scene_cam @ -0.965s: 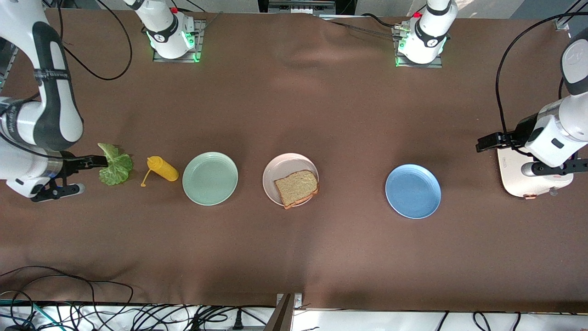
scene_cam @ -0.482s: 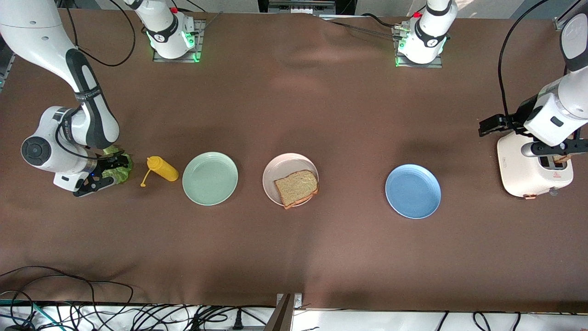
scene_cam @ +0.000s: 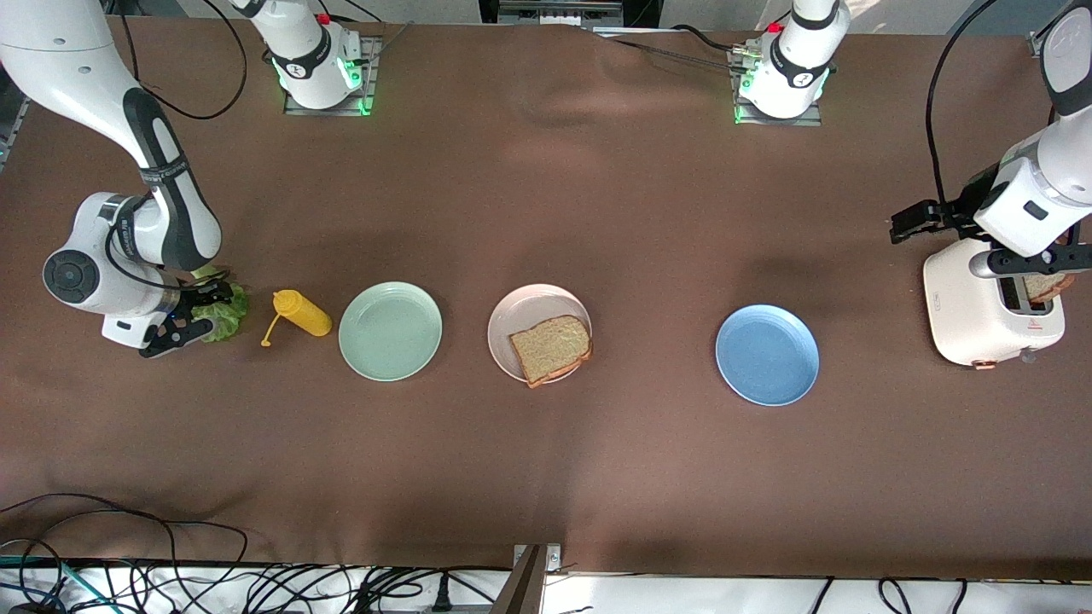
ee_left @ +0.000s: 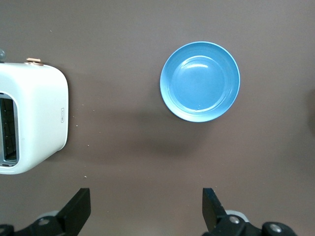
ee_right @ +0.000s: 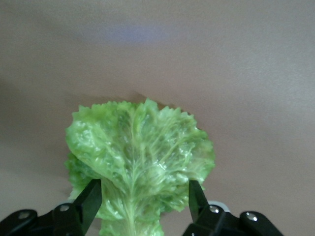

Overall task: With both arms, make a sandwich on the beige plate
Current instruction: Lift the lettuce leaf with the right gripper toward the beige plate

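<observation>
The beige plate [scene_cam: 512, 311] sits mid-table with one slice of brown bread [scene_cam: 552, 348] on it, its corner over the rim nearer the camera. The green lettuce leaf [scene_cam: 232, 311] lies at the right arm's end of the table. My right gripper [scene_cam: 205, 309] is down over it, open. In the right wrist view the gripper [ee_right: 145, 189] has a finger on each side of the lettuce [ee_right: 140, 147] at its stem end. My left gripper [scene_cam: 904, 223] is open and empty in the air beside the toaster [scene_cam: 964, 307]; in the left wrist view the gripper [ee_left: 146, 209] shows only cloth between its fingers. A second bread slice [scene_cam: 1045, 286] sticks up from the toaster slot.
A yellow squeeze bottle [scene_cam: 303, 313] lies between the lettuce and a mint-green plate [scene_cam: 390, 331]. A blue plate [scene_cam: 768, 355] sits between the beige plate and the toaster; it also shows in the left wrist view [ee_left: 199, 81] with the toaster [ee_left: 34, 118].
The right arm swung in and lowered its gripper onto the lettuce. The left arm moved off the toaster top toward the bases, uncovering the slot and the bread in it.
</observation>
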Action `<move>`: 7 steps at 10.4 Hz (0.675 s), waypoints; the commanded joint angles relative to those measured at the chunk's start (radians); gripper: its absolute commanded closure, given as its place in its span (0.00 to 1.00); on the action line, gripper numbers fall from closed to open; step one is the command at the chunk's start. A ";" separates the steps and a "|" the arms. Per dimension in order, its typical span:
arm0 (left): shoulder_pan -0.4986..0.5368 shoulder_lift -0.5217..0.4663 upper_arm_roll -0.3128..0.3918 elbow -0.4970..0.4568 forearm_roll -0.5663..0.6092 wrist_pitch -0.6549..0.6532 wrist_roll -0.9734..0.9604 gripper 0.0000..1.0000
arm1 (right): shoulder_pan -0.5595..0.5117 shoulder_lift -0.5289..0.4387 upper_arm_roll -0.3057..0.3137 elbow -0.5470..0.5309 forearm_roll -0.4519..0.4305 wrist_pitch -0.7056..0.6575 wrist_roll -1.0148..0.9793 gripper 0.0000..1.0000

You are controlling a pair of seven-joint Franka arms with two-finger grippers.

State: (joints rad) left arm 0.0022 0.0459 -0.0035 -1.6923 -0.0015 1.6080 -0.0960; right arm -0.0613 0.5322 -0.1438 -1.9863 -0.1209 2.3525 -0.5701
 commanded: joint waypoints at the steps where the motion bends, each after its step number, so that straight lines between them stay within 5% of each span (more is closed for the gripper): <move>1: 0.044 -0.026 -0.004 0.069 0.031 -0.016 0.001 0.00 | -0.006 -0.011 -0.002 -0.020 -0.014 0.008 -0.014 0.85; 3: 0.036 -0.028 -0.023 0.083 0.032 -0.046 -0.005 0.00 | -0.006 -0.009 -0.005 -0.017 -0.014 0.007 -0.013 1.00; 7: 0.035 -0.029 -0.027 0.103 0.029 -0.046 0.007 0.00 | -0.005 -0.038 -0.005 0.018 -0.013 -0.069 -0.004 1.00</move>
State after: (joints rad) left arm 0.0351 0.0170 -0.0257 -1.6117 -0.0013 1.5792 -0.0942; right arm -0.0614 0.5272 -0.1501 -1.9819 -0.1210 2.3357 -0.5703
